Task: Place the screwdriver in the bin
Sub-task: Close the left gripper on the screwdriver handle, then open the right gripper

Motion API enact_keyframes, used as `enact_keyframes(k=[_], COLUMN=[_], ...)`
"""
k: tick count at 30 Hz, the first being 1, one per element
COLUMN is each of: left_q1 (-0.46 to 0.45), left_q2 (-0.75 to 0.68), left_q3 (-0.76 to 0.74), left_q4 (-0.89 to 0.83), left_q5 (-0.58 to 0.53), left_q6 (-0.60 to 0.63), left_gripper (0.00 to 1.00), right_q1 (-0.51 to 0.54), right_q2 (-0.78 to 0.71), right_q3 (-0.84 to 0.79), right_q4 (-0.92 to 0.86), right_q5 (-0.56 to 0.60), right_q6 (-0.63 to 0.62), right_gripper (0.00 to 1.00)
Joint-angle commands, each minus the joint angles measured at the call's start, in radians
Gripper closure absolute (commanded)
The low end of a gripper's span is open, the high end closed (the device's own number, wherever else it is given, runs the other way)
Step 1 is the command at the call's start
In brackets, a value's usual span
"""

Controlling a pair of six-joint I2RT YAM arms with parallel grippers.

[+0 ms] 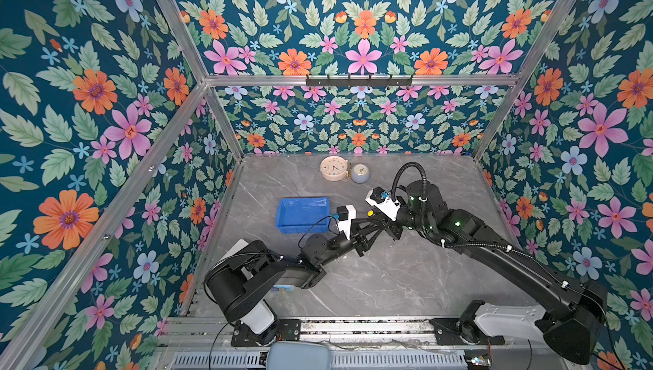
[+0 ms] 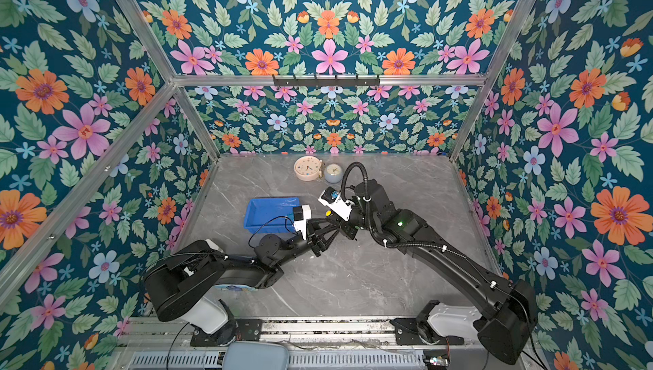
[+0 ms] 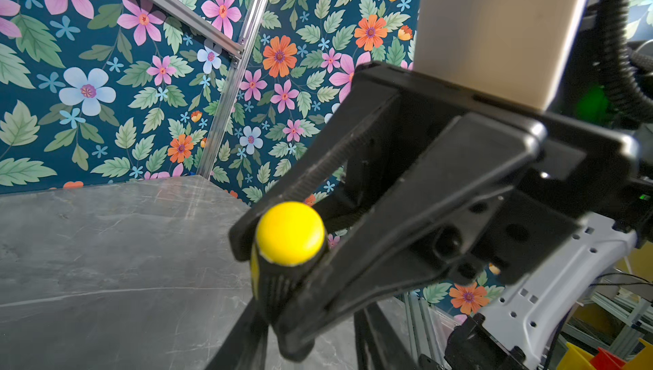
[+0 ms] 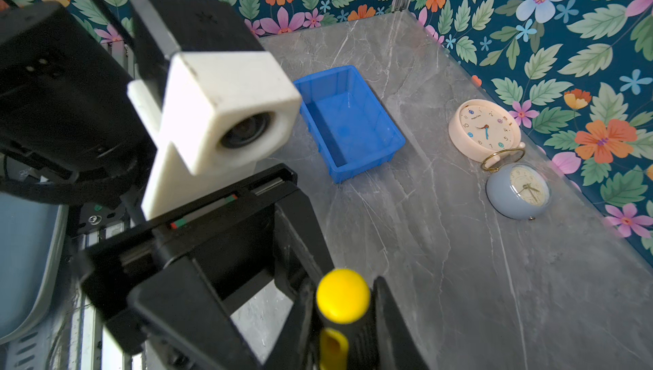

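Judging from both top views, the screwdriver [image 1: 370,213] is held in the air above the desk [image 1: 388,280], at the spot where the two tools meet, just right of the bin [image 1: 300,216]. Only its yellow cap is seen from above, so its long axis is taken to stand near upright, shaft down. The right tool [image 3: 272,290] is clamped on the striped handle just under the cap. The left tool [image 1: 375,225] is set lower around the screwdriver, its jaws standing narrow; whether they press on it cannot be told. The empty bin lies on the left arm's side, nearer that arm, so a short carry leftwards is judged to be called for.
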Motion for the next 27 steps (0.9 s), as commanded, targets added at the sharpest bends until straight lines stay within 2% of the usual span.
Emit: enact_keyframes(k=[1, 5, 16, 18, 20, 22, 25, 27], left_q1=[0.001, 0.001, 0.001, 0.001, 0.0, 0.001, 0.001, 0.001], left_q2=[0.005, 0.011, 0.014, 0.01, 0.009, 0.01, 0.012, 0.011], left_q3=[0.008, 0.011, 0.01, 0.006, 0.006, 0.008, 0.009, 0.009], left_q4=[0.038, 0.038, 0.036, 0.036, 0.035, 0.033, 0.033, 0.034], left_q5=[0.009, 0.011, -0.001, -0.01, -0.014, -0.01, -0.008, -0.006], left_q6=[0.004, 0.004, 0.001, 0.001, 0.001, 0.004, 0.002, 0.001], left_gripper=[0.65, 0.77, 0.94, 0.89, 0.77, 0.77, 0.84, 0.83], right_q1=[0.004, 0.006, 0.007, 0.007, 0.005, 0.007, 0.006, 0.007], right_q2=[-0.007, -0.01, 0.016, 0.017, 0.019, 0.021, 0.02, 0.021], right_q3=[0.002, 0.005, 0.012, 0.012, 0.014, 0.014, 0.01, 0.011], right_q4=[0.038, 0.043, 0.054, 0.056, 0.057, 0.066, 0.074, 0.076], right_q5=[-0.018, -0.026, -0.066, -0.068, -0.075, -0.081, -0.081, -0.087], right_q6=[0.005, 0.017, 0.053, 0.052, 0.054, 0.063, 0.068, 0.071], right_gripper=[1.0, 1.0, 1.0, 1.0, 1.0, 1.0, 1.0, 1.0])
